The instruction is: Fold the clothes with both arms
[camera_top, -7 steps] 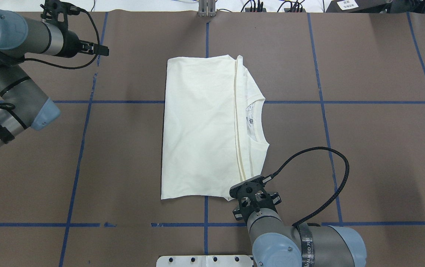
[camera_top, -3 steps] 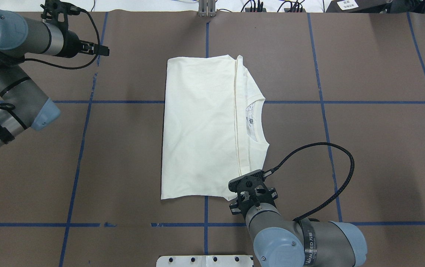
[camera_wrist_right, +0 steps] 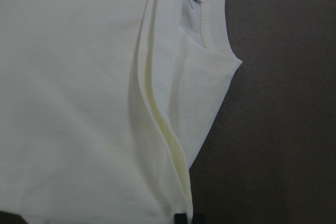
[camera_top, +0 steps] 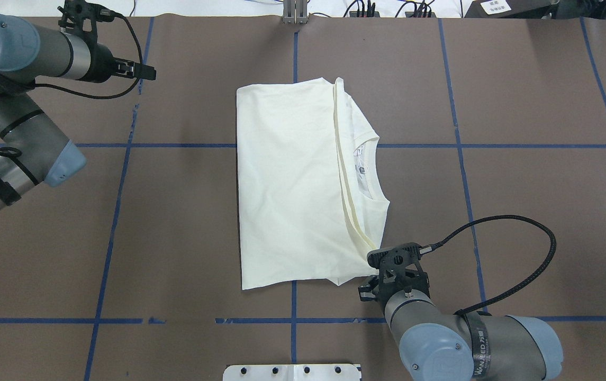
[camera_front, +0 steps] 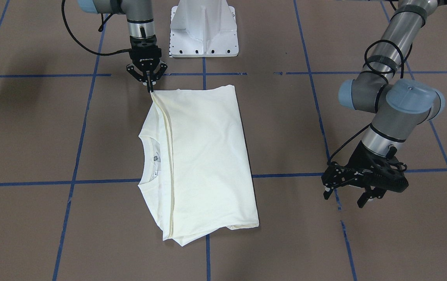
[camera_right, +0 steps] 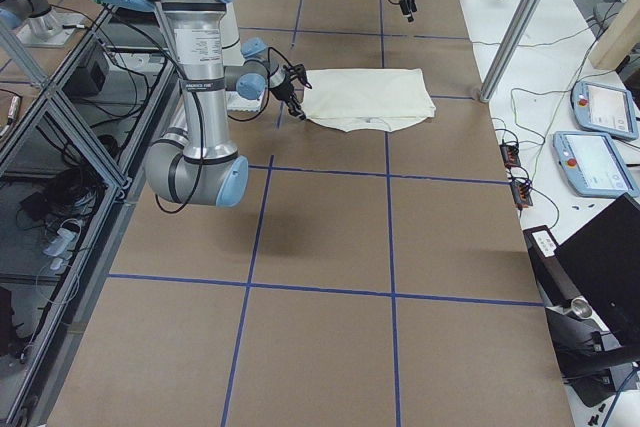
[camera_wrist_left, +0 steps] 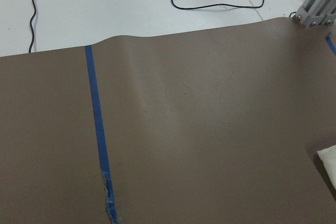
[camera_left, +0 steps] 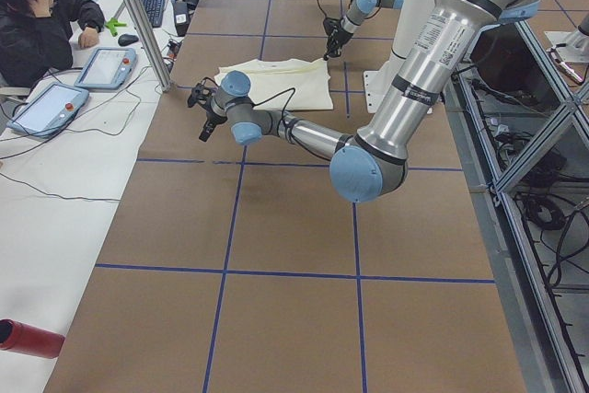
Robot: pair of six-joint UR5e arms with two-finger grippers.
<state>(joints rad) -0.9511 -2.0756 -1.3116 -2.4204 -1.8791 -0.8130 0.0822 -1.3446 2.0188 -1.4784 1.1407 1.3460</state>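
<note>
Brown table: folded T-shirt, corner just dragged outward by clamped jaws of right arm, fold skewed, realignment likely; left arm jaws held wide.

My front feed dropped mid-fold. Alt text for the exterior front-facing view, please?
A folded cream T-shirt lies on the brown table, its top-left corner pinched by the right arm, jaws shut. The left arm hangs apart at right, jaws open.
</note>
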